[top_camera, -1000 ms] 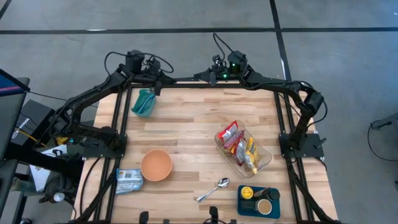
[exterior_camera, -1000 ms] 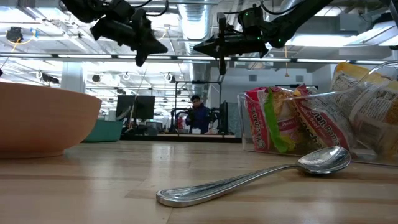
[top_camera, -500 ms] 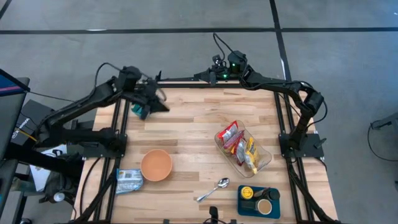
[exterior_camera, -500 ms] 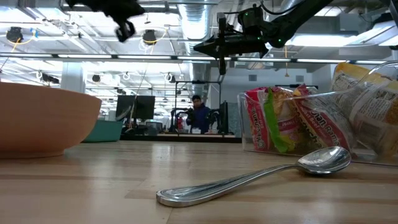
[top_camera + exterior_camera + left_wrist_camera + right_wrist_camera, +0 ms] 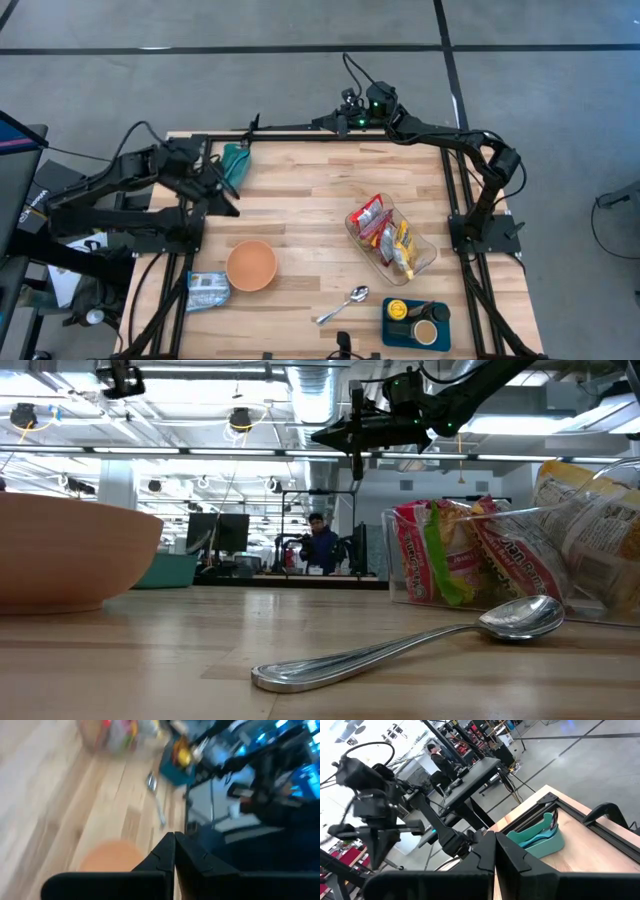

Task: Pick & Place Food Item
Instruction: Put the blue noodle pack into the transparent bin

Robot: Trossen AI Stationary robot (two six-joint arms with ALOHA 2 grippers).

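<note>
A clear container [image 5: 392, 240] with several food packets [image 5: 370, 217] stands right of the table's middle; it also shows in the low view [image 5: 520, 550]. An orange bowl [image 5: 251, 265] stands at the near left. My left gripper [image 5: 231, 207] is shut and empty in the air above the table's left side, between the teal bowl [image 5: 236, 160] and the orange bowl; its wrist view shows the closed fingers [image 5: 174, 842]. My right gripper [image 5: 250, 126] is shut and empty, lying along the far edge [image 5: 494, 845].
A spoon [image 5: 343, 305] lies near the front edge. A teal tray [image 5: 416, 322] with small cups sits at the near right corner, and a blue packet [image 5: 207, 290] at the near left. The black frame rails [image 5: 190, 230] run along the table's sides. A person [image 5: 320, 545] is far behind the table.
My left gripper has swung from the far left corner, past the teal bowl, toward the table's near edge, turning as it went. It stays shut and empty. In the low view it has moved off toward the upper left.
</note>
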